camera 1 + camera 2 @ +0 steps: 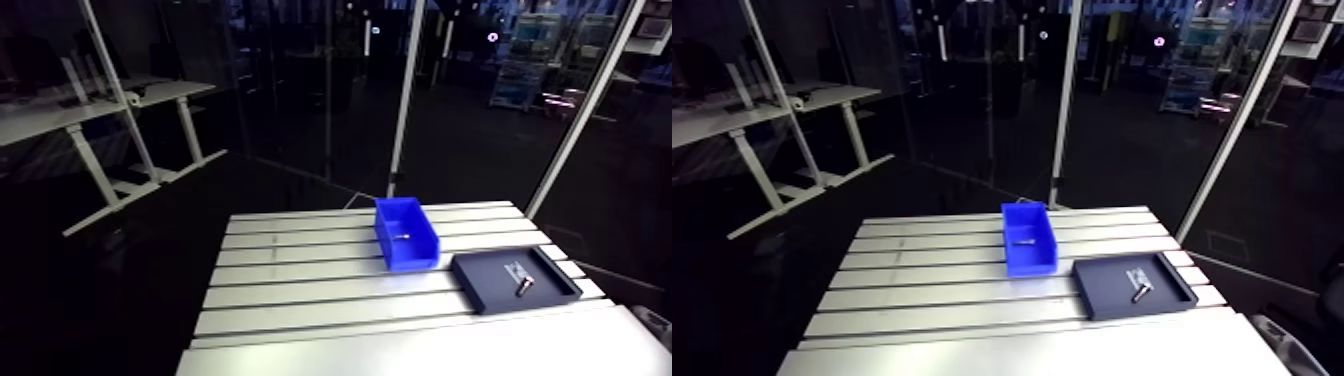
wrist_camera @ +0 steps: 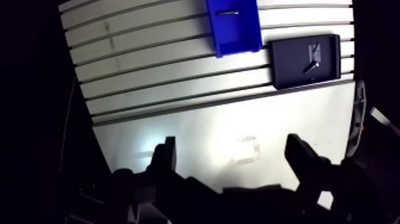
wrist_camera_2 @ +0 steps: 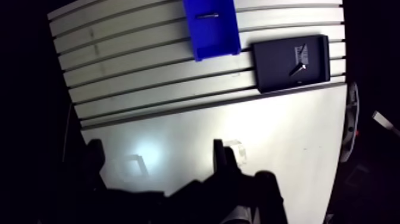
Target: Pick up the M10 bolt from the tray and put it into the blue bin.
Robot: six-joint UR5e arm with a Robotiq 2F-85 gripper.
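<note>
One bolt in blue bin | second bolt on tray | slotted table

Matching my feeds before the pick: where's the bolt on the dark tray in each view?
Arm view: the bolt lies on the dark tray, beside the blue bin.
Wrist view: the bolt sits far ahead of the gripper, on that tray.
Shared landmark: the blue bin.

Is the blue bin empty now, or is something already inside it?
Not empty. A small metal piece, likely a bolt, lies on the floor of the blue bin; another bolt lies in the tray.
</note>
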